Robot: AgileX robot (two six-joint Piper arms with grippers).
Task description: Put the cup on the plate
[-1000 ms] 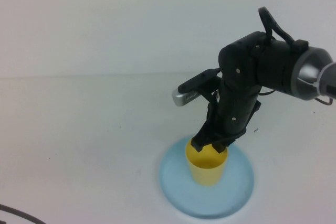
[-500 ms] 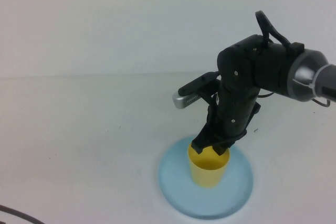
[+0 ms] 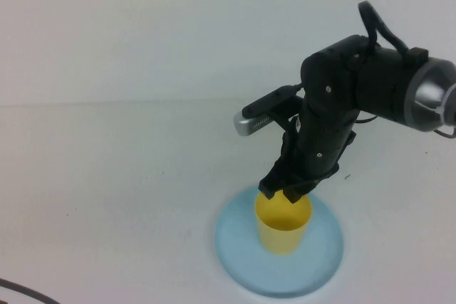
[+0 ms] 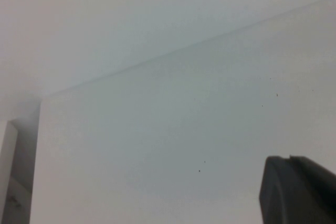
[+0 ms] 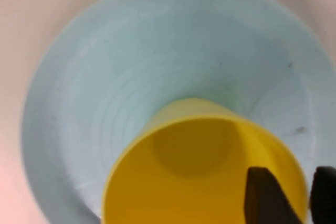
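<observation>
The yellow cup (image 3: 283,231) stands upright on the light blue plate (image 3: 235,247), a little behind the plate's middle. My right gripper (image 3: 288,191) hangs just above the cup's rear rim, pointing down. In the right wrist view the cup (image 5: 189,182) fills the foreground on the plate (image 5: 105,77). The right gripper (image 5: 291,174) is open, with one finger over the cup's inside, the other outside and the rim in the gap. My left gripper (image 4: 289,159) shows only in the left wrist view, shut, over bare white table, out of the high view.
The white table (image 3: 107,197) meets a white wall behind. A dark cable (image 3: 21,291) curves across the front left corner. The right arm's wrist camera (image 3: 251,124) sticks out to the left above the plate.
My right gripper has risen a little off the cup's rim. The cup stays standing on the plate.
</observation>
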